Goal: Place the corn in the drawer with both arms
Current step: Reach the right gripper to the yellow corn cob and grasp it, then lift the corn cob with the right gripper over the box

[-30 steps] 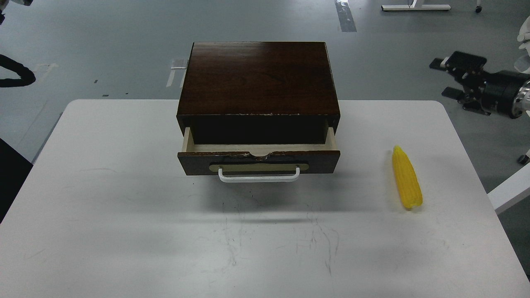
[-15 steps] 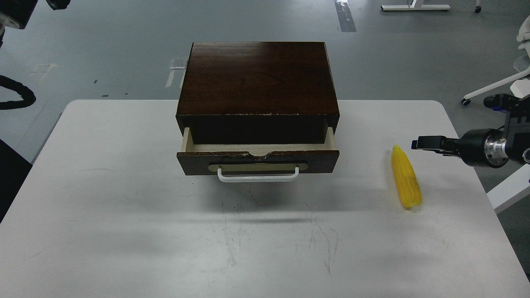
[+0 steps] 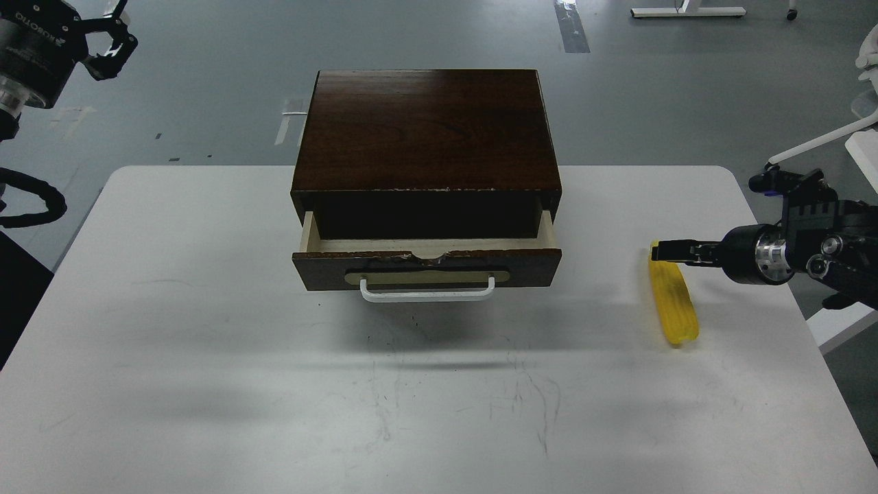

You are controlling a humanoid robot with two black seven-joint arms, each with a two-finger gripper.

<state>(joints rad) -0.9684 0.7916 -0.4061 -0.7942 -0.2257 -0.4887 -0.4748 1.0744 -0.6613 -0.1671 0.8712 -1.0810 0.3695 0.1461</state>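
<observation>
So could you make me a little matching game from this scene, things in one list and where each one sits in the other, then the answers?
Things:
1. corn
2. drawer
3. left gripper
4. right gripper

Places or states:
A. pulled partly out of the brown box
B. lying on the table's right side
C. raised at the far left, off the table
D. over the corn's far tip

Pairs: 1-B, 2-A, 3-C, 4-D

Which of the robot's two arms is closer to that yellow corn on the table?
The right. Its end effector sits over the corn's far tip, at the table's right side. The left end effector is high in the far left corner, beyond the drawer.
</observation>
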